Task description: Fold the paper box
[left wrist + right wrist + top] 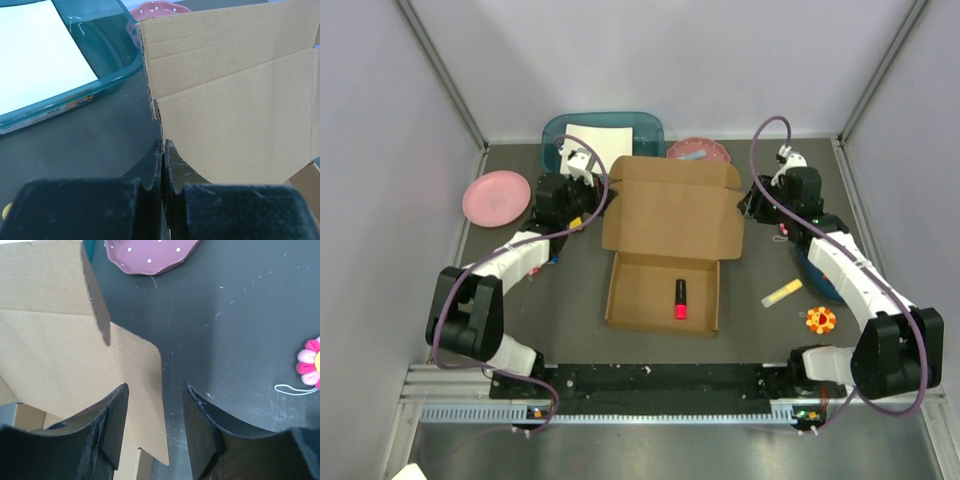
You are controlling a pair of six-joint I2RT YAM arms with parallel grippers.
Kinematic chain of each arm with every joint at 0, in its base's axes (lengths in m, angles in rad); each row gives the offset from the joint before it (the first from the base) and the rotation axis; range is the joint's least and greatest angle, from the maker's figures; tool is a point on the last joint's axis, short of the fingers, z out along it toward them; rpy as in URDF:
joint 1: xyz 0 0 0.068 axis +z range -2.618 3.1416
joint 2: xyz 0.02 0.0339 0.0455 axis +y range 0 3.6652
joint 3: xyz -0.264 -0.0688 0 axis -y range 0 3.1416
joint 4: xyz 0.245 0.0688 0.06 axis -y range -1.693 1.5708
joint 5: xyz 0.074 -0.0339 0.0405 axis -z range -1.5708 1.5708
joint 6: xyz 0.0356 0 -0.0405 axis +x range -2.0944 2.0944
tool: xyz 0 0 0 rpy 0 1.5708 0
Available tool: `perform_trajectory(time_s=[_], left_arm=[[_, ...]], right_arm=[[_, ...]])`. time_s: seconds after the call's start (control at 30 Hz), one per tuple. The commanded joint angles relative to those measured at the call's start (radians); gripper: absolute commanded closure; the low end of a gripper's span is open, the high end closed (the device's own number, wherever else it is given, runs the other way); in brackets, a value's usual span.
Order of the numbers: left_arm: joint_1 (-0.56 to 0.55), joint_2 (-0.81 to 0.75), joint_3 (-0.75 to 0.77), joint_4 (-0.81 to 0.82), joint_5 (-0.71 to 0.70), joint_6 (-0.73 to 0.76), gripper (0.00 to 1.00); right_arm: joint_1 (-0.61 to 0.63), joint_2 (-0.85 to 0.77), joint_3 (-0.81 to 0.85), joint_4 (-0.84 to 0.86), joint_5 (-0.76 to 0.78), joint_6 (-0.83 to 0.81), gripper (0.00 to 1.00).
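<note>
We find the paper box [670, 225] mid-table, its shallow tray toward 6 o'clock holding a red marker [680, 298], its lid open toward 12. At the lid's 9 o'clock edge the left gripper [163, 150] has its jaws pressed together, and at 3 o'clock the right gripper [155, 387] stands with jaws apart astride the side flap. Beyond, at 11 o'clock, sits a teal bin [603, 128].

Dark grey tabletop [750, 335], matte, w/ faint scuffs + white specks in the wrist views. Plain pale lavender-grey walls: back wall [660, 50] at 12 o'clock, left wall [380, 150] at 9, right wall [925, 170] at 3. Metal corner rails [440, 70] at 11 & 1. Alu rail [430, 385] along the 6 o'clock edge. Light soft, even.
</note>
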Motion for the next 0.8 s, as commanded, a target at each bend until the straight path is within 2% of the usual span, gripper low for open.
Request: perform_trajectory(time_s=[0.0,0.23,0.57,0.77], left_arm=[[-0.004,-0.039,-0.012,0.028,-0.012,0.033,1.0],[-0.005,-0.035,-0.015,0.022,-0.015,0.042,1.0],[-0.005,-0.013,-0.003,0.014,-0.021,0.066,1.0],[-0.005,-0.009,0.002,0.011,-0.023,0.072,1.0]], right_arm=[[-0.014,0.037,0.058,0.071,0.0,-0.029,0.53],[-0.014,0.097,0.089,0.095,-0.04,-0.028,0.54],[-0.04,0.161,0.055,0.216,-0.216,-0.039,0.53],[-0.069,0.187,0.034,0.276,-0.257,-0.019,0.63]])
